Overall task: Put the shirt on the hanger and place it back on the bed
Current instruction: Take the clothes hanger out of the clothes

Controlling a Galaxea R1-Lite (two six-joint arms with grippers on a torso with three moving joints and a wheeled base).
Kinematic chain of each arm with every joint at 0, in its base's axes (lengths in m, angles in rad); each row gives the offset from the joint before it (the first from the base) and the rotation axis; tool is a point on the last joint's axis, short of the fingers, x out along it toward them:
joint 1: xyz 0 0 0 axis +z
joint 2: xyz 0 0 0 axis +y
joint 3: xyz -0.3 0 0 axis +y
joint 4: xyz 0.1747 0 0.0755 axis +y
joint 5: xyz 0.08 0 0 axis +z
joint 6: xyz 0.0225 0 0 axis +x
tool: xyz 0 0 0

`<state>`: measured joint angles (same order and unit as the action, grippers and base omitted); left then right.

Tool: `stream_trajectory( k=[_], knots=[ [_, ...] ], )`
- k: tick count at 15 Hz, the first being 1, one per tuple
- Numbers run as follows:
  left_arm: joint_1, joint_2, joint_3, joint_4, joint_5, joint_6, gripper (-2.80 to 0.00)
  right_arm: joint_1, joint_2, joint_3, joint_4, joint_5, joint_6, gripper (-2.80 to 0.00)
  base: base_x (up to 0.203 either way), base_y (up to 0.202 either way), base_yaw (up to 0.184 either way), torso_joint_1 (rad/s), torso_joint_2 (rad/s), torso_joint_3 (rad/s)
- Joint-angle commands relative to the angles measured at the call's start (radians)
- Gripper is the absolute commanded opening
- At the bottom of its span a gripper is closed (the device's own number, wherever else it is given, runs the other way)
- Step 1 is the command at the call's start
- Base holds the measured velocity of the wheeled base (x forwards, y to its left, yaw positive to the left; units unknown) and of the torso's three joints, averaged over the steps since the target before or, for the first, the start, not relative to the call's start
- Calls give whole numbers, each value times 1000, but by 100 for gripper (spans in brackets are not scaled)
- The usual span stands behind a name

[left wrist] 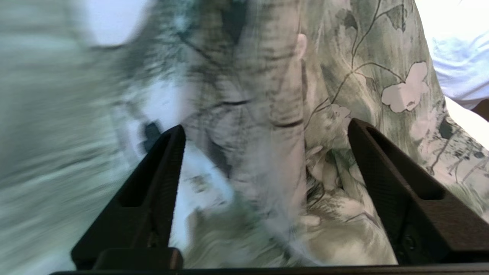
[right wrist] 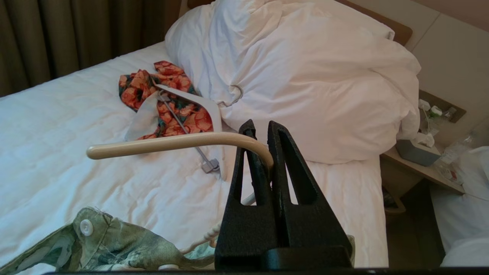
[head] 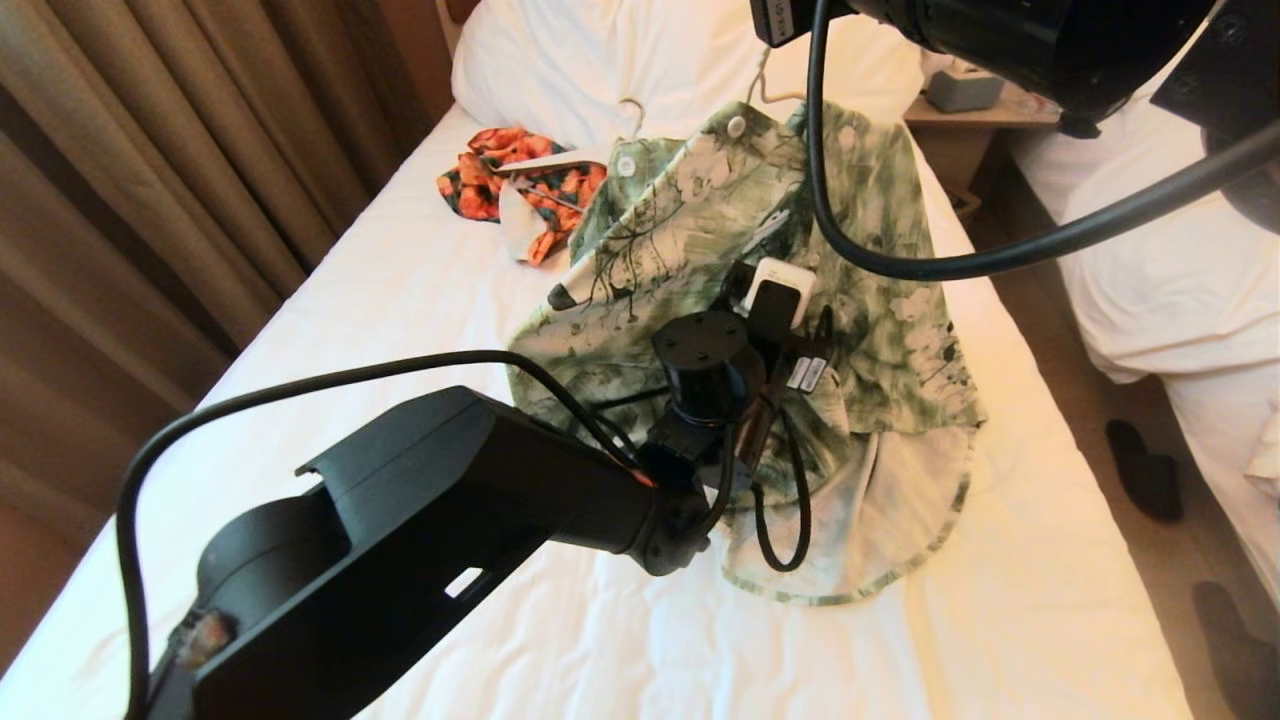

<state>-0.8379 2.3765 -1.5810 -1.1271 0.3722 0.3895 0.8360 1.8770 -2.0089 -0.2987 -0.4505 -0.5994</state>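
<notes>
Right wrist view: the hanger (right wrist: 172,143) is gripped at its hook by the right claw (right wrist: 263,131) above the shirt (head: 700,260), which is straddled, ungrasped, by the released left claw (left wrist: 267,141); fabric should be pinched squarely.

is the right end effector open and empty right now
No, the right end effector is shut on the cream hook of the hanger, which curves down between its fingers above the bed.
</notes>
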Motion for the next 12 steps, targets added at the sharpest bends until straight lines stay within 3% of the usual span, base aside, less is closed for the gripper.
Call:
stream_trajectory(
  k=[1,7,8,12],
  knots=[
    [0,39,-48,5,-2,2,0,8,2,0,-3,-2,-3,-280,0,0,0,0,0,0],
    [-1,90,-185,85,-8,6,0,35,-2,1,-3,-4,-3,-280,0,0,0,0,0,0],
    [-1,92,-191,87,-10,8,-280,35,-3,1,-3,-4,-3,-280,0,0,0,0,0,0],
    [16,90,-194,90,-12,14,-280,41,-11,1,-3,-4,-3,-280,0,0,0,0,0,0]
  ],
)
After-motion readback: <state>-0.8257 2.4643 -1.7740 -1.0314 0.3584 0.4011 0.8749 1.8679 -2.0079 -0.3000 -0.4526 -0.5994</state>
